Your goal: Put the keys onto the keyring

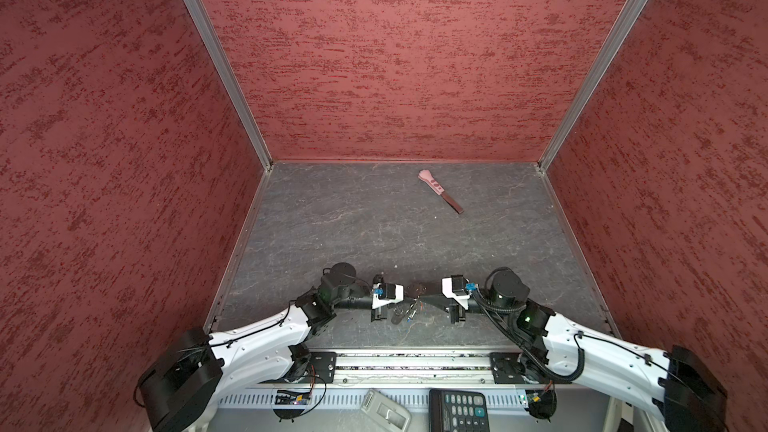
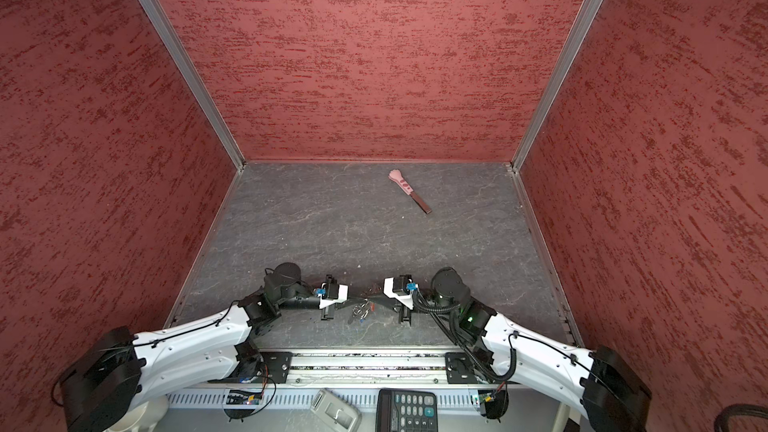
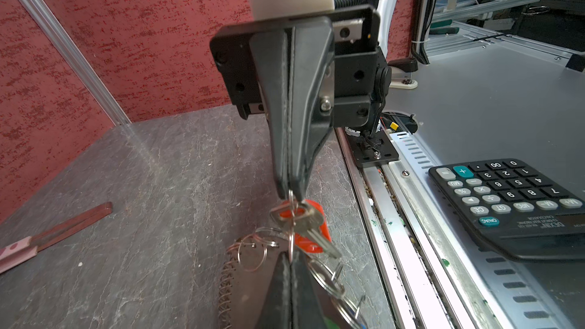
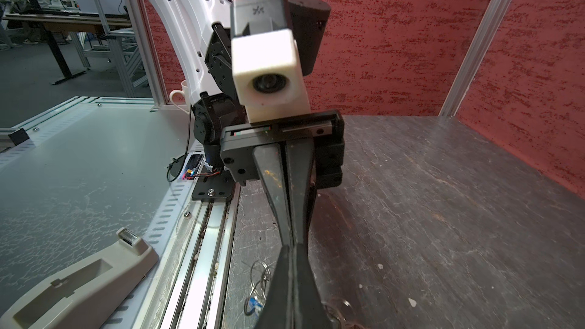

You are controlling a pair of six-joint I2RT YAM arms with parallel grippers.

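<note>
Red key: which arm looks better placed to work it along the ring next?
Right, I'd guess. The right gripper pinches the keyring right at the red key; the left gripper grips it farther along, acting as the anchor.

Most of the keyring (image 3: 250,256) behind the left pincer (image 3: 290,259).

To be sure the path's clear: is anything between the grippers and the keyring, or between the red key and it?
Nothing visible. The left gripper and right gripper are shut on a ring of the keyring, tip to tip, and the red key hangs on that ring. The tool lies far back.
</note>
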